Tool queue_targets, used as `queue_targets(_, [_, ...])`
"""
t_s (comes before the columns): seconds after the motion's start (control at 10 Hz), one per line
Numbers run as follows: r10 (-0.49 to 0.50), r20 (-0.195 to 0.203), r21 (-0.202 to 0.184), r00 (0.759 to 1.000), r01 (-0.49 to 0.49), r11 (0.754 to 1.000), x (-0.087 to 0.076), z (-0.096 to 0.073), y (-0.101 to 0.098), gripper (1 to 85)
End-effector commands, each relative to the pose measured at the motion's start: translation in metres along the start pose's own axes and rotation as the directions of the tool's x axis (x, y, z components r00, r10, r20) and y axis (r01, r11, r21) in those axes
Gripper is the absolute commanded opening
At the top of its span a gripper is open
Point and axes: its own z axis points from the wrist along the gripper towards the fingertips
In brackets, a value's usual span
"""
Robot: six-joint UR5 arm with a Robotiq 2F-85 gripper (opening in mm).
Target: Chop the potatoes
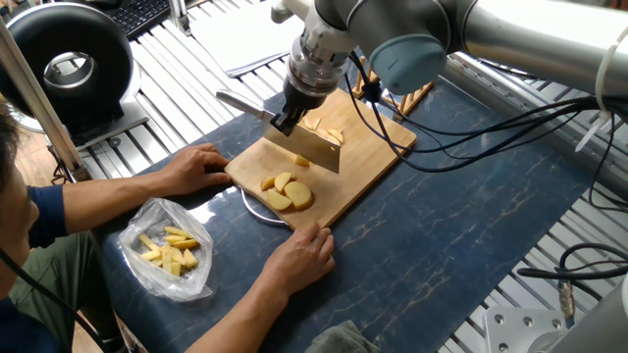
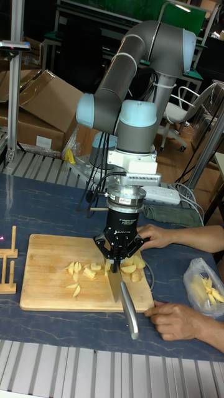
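My gripper [image 1: 286, 122] [image 2: 117, 255] is shut on a kitchen knife [image 1: 312, 148] [image 2: 116, 283], whose blade stands edge-down over the middle of the wooden cutting board [image 1: 368, 157] [image 2: 42, 273]. The steel handle [image 1: 238, 103] [image 2: 130, 316] sticks out to the side. Rounded potatoes [image 1: 286, 192] [image 2: 131, 267] lie at the board's near end, on the person's side of the blade. Thin cut pieces [image 1: 330, 133] [image 2: 79, 271] lie on the far side. A small chunk [image 1: 302, 162] sits right at the blade's edge.
A person's hands [image 1: 196, 167] [image 1: 306, 250] hold the board's near corners, close to the knife. A clear plastic bag of yellow pieces [image 1: 172, 250] [image 2: 205, 289] lies beside them. A wooden rack [image 1: 417, 90] [image 2: 6, 268] stands past the board, with a black round device [image 1: 69, 61] far left.
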Motion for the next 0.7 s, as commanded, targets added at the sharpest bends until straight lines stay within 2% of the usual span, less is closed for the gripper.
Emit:
queue_targets(0.0, [0.016,0.015,-0.01,1.0,-0.016,1.0,-0.0026,-0.0017,0.0011,1.0])
queue_targets(0.3, [0.02,0.032,-0.013,0.999,-0.02,1.0,-0.0065,-0.0019,0.0024,1.0])
queue_targets(0.6, [0.012,0.038,-0.007,0.999,-0.012,1.0,-0.0035,0.0027,0.0008,1.0])
